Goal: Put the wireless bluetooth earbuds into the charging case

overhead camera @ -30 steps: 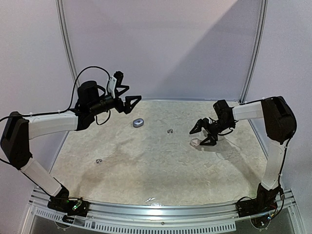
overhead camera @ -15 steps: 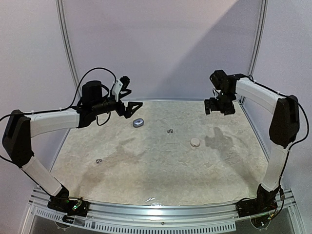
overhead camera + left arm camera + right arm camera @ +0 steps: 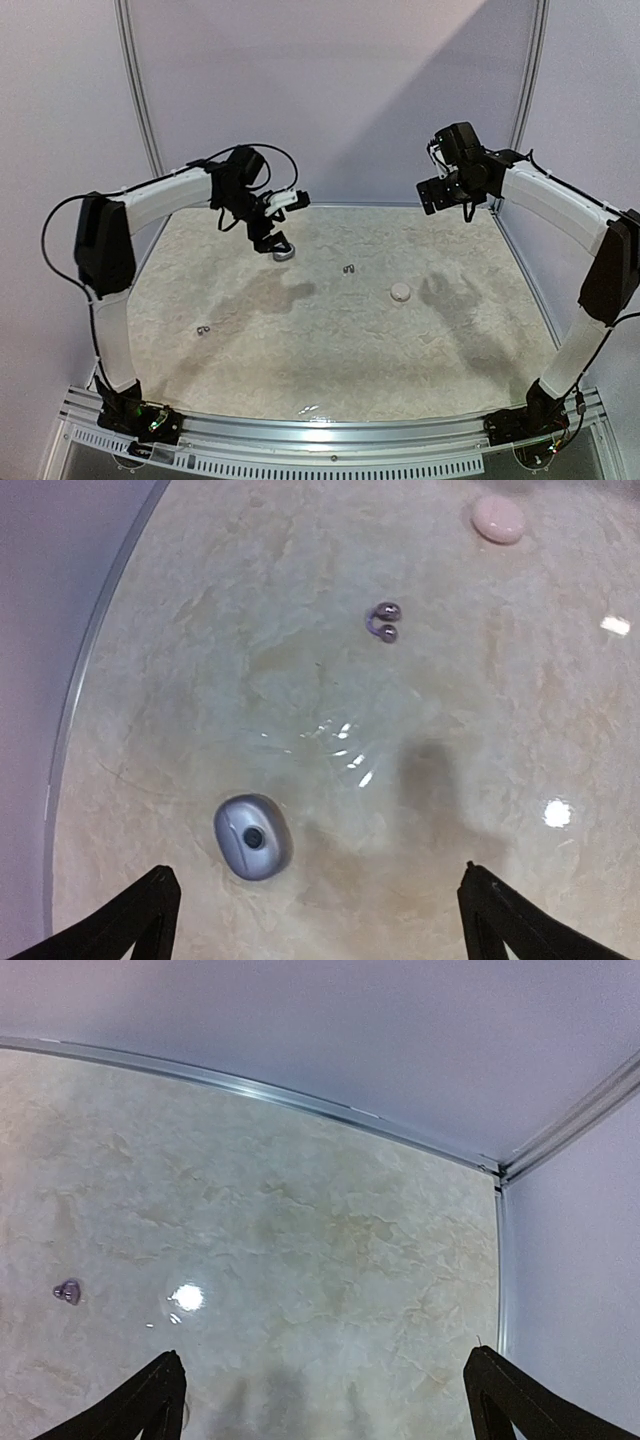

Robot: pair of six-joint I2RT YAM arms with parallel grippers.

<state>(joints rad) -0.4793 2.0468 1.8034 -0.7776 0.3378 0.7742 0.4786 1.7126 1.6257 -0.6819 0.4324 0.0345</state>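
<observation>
Left wrist view: grey case [image 3: 252, 836] just ahead of wide-open, empty left gripper [image 3: 316, 872], left of centre, long axis slanted; dark earbuds [image 3: 383, 621] farther ahead, toward white case [image 3: 497, 518]; right gripper [image 3: 322, 1358] spread, empty, well apart.

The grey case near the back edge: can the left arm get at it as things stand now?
Probably yes. The left gripper hangs open above the grey case, which in the wrist view lies within the span of its open fingers, somewhat off centre. Nothing stands in between.

Pale walls [image 3: 330, 90] enclose a marbled table [image 3: 330, 350].
</observation>
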